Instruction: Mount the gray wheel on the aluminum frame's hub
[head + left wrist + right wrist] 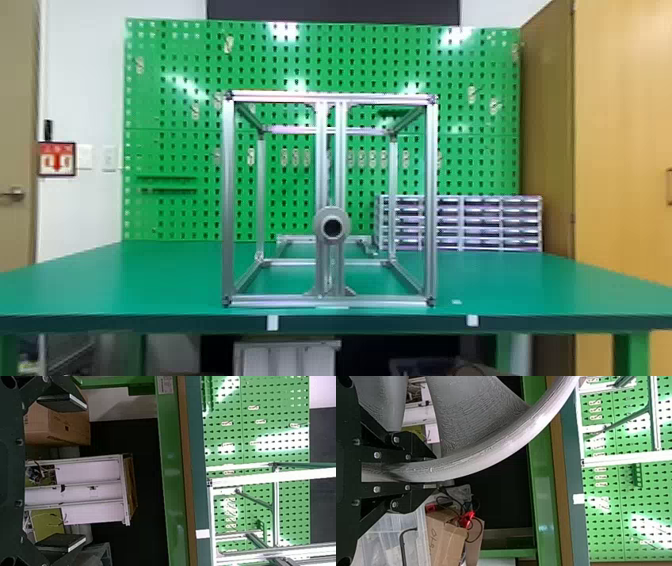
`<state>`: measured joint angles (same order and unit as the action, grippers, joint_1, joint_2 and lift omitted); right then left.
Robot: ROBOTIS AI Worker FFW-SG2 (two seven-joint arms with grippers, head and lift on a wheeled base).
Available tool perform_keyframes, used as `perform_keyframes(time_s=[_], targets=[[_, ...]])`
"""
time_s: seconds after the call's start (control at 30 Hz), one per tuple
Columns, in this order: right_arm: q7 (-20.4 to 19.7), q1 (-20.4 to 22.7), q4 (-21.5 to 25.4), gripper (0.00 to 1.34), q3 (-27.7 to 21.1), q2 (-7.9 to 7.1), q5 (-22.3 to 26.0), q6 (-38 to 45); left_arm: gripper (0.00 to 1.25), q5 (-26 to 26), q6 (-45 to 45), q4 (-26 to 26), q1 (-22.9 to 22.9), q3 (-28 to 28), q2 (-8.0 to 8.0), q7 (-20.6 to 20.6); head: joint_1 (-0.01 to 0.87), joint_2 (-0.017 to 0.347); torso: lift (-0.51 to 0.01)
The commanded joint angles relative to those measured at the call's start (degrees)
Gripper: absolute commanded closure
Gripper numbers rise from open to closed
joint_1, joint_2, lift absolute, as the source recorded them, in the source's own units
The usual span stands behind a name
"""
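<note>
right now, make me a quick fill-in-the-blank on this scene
The gray wheel is gripped by the ____ pincer.
The left pincer holds ____.
The aluminum frame stands on a table coloured ____.
The bare hub sits on the frame's ____ pair of uprights.

Missing words: right; nothing; green; middle.

green pegboard | drawer rack | green table | cardboard box

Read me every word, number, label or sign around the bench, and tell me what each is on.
No text can be read for certain.
Red sign on the wall: words too small.
White label on the green beam: print too small.
Cardboard box: dark marks, unclear.
</note>
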<state>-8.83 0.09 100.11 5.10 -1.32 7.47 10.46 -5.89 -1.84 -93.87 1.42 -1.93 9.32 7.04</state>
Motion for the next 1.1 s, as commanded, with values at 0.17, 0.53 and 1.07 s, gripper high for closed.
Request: perform_keyframes(time_s=[0.17,0.53,1.07], targets=[[0.0,0.0,0.0,1.12,0.0,0.00,0.1,0.0,0.13,0.0,0.1,0.0,0.0,0.0,0.00,0.0,-0.005,0.006,-0.499],[-0.5,-2.0,3.0,1.12,0.6,0.00,1.9,5.7,0.13,0.0,0.0,0.0,0.0,-0.1,0.00,0.0,-0.005,0.006,-0.499],[-8.9,-9.9,15.6,1.13,2.0,0.35,9.7,25.0,0.13,0.2,0.7,0.0,-0.3,0.0,0.18,0.0,-0.005,0.006,-0.499]])
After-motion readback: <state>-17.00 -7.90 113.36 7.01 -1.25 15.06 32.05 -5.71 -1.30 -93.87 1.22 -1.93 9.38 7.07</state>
